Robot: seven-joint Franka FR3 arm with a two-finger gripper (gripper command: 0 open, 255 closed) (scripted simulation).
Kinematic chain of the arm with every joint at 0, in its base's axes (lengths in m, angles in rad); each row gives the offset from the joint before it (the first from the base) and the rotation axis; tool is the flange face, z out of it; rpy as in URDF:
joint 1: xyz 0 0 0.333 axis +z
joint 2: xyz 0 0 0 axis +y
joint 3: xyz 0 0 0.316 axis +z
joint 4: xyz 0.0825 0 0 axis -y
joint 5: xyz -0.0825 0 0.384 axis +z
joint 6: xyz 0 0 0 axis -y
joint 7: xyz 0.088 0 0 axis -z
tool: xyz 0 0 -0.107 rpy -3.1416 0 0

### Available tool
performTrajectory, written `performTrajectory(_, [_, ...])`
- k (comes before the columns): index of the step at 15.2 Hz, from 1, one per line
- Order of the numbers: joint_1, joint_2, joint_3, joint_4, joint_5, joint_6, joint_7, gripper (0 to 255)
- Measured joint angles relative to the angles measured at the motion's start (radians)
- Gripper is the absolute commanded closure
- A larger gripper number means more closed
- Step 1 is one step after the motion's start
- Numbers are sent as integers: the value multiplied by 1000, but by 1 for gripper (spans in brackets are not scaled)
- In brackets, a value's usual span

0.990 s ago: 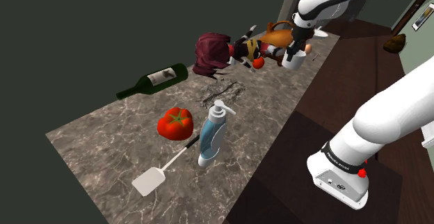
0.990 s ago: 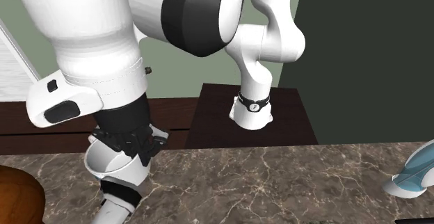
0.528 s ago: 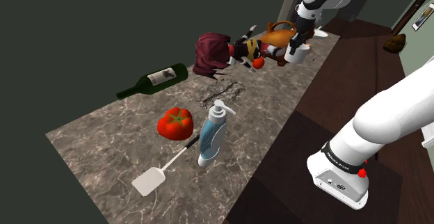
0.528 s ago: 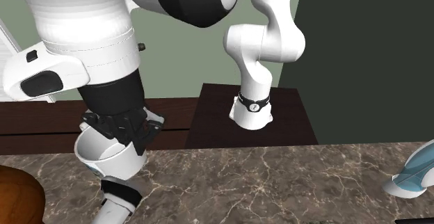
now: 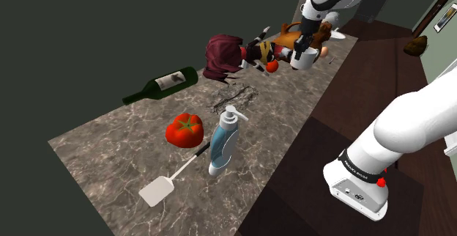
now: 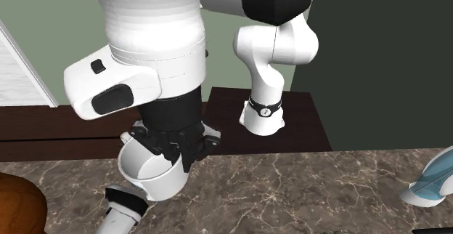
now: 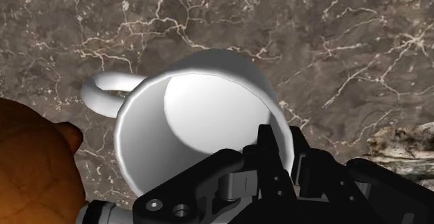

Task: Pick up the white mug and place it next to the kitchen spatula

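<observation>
Claw (image 6: 174, 150) was clamped on the white mug (image 6: 149, 174): wrist cam had one finger inside the rim, one outside, pinching the wall opp. side from the handle. Mug (image 7: 202, 118) was open end up, empty, tilted a bit in 2nd ext view. Couldn't tell whether its base was clear of the worktop (image 5: 110, 146). Shoulder view put mug (image 5: 305, 58) + claw (image 5: 302, 49) at the worktop's far end, upper right of that view, just beside an orange-brown rounded obj (image 5: 293, 35) and a doll w/ dark red hair (image 5: 233, 55). Spatula (image 5: 170, 178) lay at the near end, lower left of shoulder view, well apart from the mug, its handle reaching to the base of a pale blue pump bottle (image 5: 223, 141). Red tomato (image 5: 184, 129) near those; dark green wine bottle (image 5: 162, 85) lay on its side farther back.
</observation>
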Motion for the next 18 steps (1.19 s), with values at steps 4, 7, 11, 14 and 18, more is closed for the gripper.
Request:
performTrajectory(4, [44, -25, 72, -33, 20, 0, 103, 255])
performTrajectory(7, [75, -33, 121, -59, 36, 13, 175, 255])
performTrajectory(11, [120, -8, 186, -46, 64, 19, 268, 255])
performTrajectory(14, [157, 9, 241, -33, 85, 19, 347, 255])
performTrajectory(18, [198, 58, 303, 3, 106, 28, 440, 255])
